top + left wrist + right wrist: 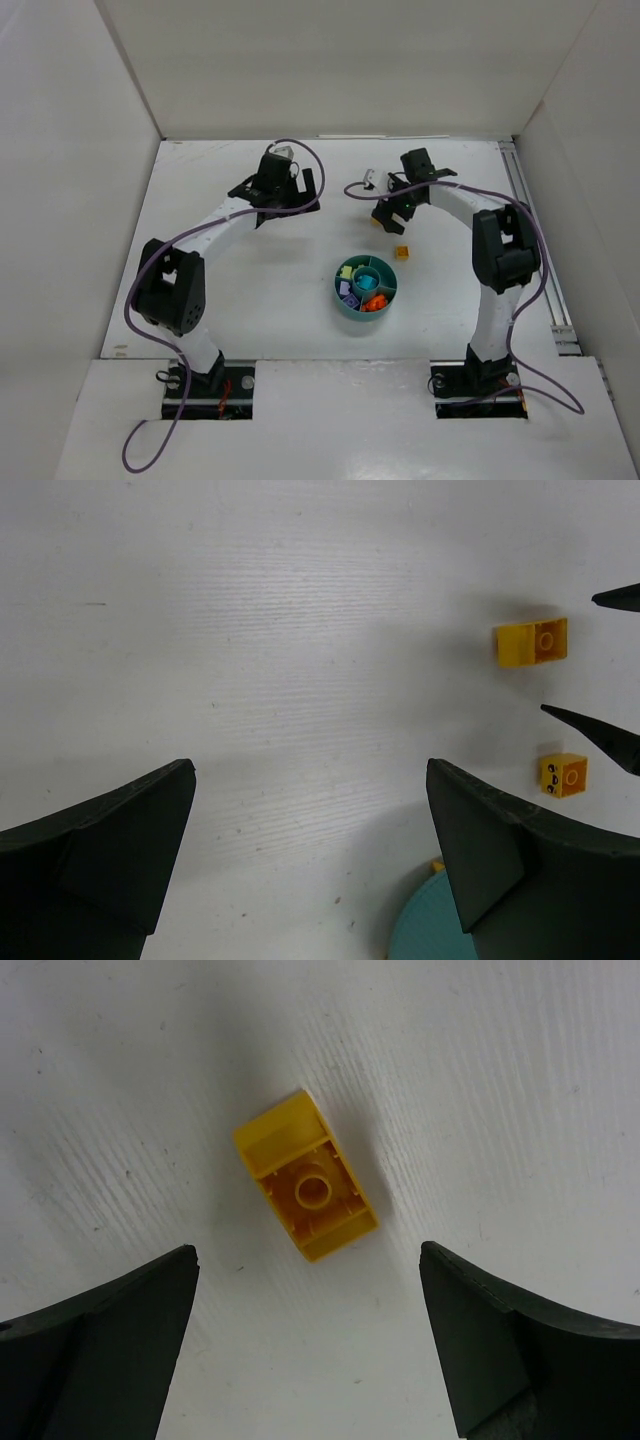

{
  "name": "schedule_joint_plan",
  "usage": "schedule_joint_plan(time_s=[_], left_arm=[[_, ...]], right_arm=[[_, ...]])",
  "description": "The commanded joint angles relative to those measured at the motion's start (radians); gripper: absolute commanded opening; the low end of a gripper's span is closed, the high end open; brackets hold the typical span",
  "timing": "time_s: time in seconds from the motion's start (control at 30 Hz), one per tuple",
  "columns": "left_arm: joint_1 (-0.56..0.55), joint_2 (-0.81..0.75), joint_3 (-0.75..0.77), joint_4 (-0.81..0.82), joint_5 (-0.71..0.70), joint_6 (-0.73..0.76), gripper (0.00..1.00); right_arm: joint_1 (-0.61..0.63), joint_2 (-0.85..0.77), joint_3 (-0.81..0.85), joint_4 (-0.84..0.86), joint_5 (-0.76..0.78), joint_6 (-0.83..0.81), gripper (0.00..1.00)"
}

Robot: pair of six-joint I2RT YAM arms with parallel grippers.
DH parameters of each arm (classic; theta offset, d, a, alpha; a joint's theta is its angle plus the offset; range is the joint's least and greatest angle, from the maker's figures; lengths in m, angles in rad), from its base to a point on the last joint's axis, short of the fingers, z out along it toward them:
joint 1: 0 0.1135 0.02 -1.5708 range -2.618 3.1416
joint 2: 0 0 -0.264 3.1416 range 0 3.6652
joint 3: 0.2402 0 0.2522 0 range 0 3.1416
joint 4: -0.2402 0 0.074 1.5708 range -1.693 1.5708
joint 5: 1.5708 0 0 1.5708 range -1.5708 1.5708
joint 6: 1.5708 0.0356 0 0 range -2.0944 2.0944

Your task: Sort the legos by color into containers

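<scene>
White tabletop, boxed in by plain white panels, with two arms mounted at its near edge. Right pincer: jaws spread wide, nothing between them, hanging low over the table. A yellow brick lies flat just ahead of its fingertips, centred on the gap and touching neither finger; it sits at a slant to the jaw line and a round ring shows at its middle. A second yellow brick lies on the table between this pincer and the teal dish, apart from both. The dish stands nearer the arm bases than either pincer, closer to the right one. Its centre well holds teal pieces; the surrounding wedges hold a lime-yellow piece, purple pieces and orange pieces, each colour in its own section. Left pincer: jaws likewise wide apart and holding nothing, with only bare tabletop in and ahead of the gap. Both yellow bricks lie well off to the side of it that faces the other arm, where the pointed fingertips of the right pincer also reach into its wrist view, one on each side of the first brick. The rim of the dish shows just behind the finger on that same side, with a speck of yellow against it (too little is visible to say what it is).
</scene>
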State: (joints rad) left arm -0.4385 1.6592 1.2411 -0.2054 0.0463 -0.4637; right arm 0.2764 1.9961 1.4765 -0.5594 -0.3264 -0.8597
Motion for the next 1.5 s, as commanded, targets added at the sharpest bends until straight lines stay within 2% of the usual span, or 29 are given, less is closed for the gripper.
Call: schedule_joint_plan(time_s=[0.0,0.2,0.33,0.43,0.53,0.57,0.67,0.83,1.13,1.33,1.47], left_arm=[[0.011,0.013,0.058,0.015,0.052,0.034,1.0],[0.011,0.024,0.067,0.024,0.052,0.034,1.0],[0.02,0.033,0.067,0.024,0.061,0.034,1.0],[0.02,0.033,0.067,0.024,0.061,0.034,1.0],[0.02,0.033,0.067,0.024,0.061,0.034,1.0],[0.02,0.033,0.067,0.024,0.061,0.034,1.0],[0.02,0.024,0.058,0.024,0.07,0.034,1.0],[0.02,-0.015,0.029,0.024,0.07,0.025,1.0],[0.02,-0.159,-0.093,0.044,0.061,0.016,1.0],[0.02,-0.217,-0.14,0.066,0.061,-0.003,1.0],[0.02,-0.251,-0.152,0.066,0.07,-0.012,1.0]], right_arm=[[0.0,0.023,0.039,-0.005,-0.075,-0.056,0.96],[0.02,0.044,0.039,-0.005,-0.076,-0.07,0.93],[0.02,0.063,0.039,-0.005,-0.085,-0.07,0.86],[0.02,0.072,0.039,0.027,-0.121,-0.07,0.85],[0.02,0.072,0.039,0.036,-0.122,-0.07,0.73],[0.02,0.072,0.039,0.036,-0.122,-0.07,0.61],[0.02,0.072,0.03,0.048,-0.122,-0.052,0.45],[0.011,0.035,0.001,0.068,-0.158,-0.041,0.35],[-0.022,-0.199,-0.183,0.213,-0.226,0.06,0.26],[-0.042,-0.321,-0.271,0.222,-0.244,0.099,0.25],[-0.042,-0.486,-0.347,0.19,-0.235,0.172,0.25]])
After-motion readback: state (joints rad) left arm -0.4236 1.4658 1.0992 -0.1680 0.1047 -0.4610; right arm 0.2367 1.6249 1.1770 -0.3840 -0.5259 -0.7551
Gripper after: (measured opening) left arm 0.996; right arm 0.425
